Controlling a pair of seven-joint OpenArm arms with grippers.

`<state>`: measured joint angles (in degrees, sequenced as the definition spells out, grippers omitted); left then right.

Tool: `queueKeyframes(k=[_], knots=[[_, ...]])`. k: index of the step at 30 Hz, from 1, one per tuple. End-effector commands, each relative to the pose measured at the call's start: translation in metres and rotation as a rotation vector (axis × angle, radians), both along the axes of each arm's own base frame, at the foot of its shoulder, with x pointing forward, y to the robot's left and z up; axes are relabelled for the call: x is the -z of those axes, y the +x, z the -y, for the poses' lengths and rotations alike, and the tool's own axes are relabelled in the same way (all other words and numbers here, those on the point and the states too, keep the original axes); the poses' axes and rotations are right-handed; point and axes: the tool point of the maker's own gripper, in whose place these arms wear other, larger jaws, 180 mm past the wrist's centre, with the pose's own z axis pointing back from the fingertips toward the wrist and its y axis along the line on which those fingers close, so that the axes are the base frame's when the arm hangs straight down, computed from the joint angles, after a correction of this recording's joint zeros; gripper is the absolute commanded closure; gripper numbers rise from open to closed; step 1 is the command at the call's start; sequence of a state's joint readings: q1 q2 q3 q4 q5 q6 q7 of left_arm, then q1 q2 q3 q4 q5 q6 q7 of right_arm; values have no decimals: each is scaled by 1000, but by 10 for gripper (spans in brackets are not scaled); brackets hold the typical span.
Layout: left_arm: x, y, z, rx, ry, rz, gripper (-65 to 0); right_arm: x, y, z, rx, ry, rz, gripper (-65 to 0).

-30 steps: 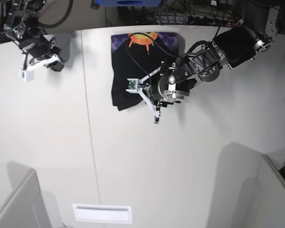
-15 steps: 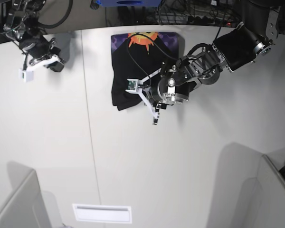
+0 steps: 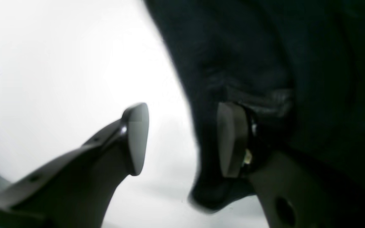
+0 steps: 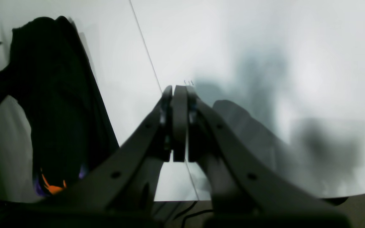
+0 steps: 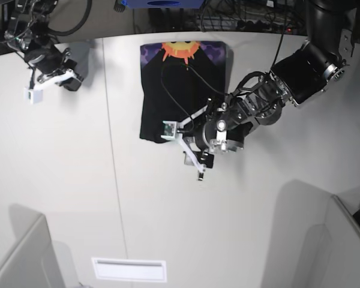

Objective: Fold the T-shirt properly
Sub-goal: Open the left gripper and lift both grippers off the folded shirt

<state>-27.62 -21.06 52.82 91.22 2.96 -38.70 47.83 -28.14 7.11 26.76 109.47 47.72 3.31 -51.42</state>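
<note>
Left gripper (image 3: pixel 182 139) has its jaws apart at the near edge of the shirt (image 5: pixel 183 84), folded up at the far middle of the table (image 5: pixel 258 216), right gripper (image 4: pixel 180 123) pinched together off left, so I'd back out low without snagging the hem.

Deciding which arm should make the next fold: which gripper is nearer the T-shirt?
Left. The left gripper is at the T-shirt's near edge; the right gripper sits apart at the table's far corner.
</note>
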Motion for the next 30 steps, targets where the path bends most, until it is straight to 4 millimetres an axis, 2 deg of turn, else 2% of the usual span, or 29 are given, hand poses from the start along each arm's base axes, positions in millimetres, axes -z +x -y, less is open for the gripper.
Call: queueKeyframes(k=[1,4,6,10,11,12,14,15,17,20,23,26,30], knots=[[-30,24,4,-31,-44,83,-324,-9,7,3,-7,-13,39,0],[-56,33,5,-93,-155,109,-329,-10,7,5,-4,-16,41,0],[-77,32,11,-106,-253,114,-329,-11,8,5,-5,-17,44,0],[-105,11,20,-111,-423,88,-316,-13,6,5,-7,-23,46,0],[-107,6,10,-139,-449,80,-288,-16,4,6,-10,-32,51,0],[-106,-1,1,-172,-476,64,-234,-20,-1,11,-2,-50,51,0],[-102,-10,-24,-262,-521,40,-54,-28,-10,21,18,-79,55,0],[-97,-15,-40,-321,-539,22,0,-28,-17,28,30,-93,43,0],[-86,-24,-72,-443,-568,-6,0,-29,-31,46,47,-138,30,0],[-63,-51,-136,-671,-580,-37,0,-35,-55,68,-9,-222,30,0],[-59,-83,-179,-803,-675,-14,0,-47,-80,95,-40,-319,24,0],[-61,-118,-195,-819,-756,19,0,-55,-104,115,-63,-389,-11,0],[-45,-170,-193,-784,-726,-18,0,-51,-136,129,-123,-481,-123,0]])
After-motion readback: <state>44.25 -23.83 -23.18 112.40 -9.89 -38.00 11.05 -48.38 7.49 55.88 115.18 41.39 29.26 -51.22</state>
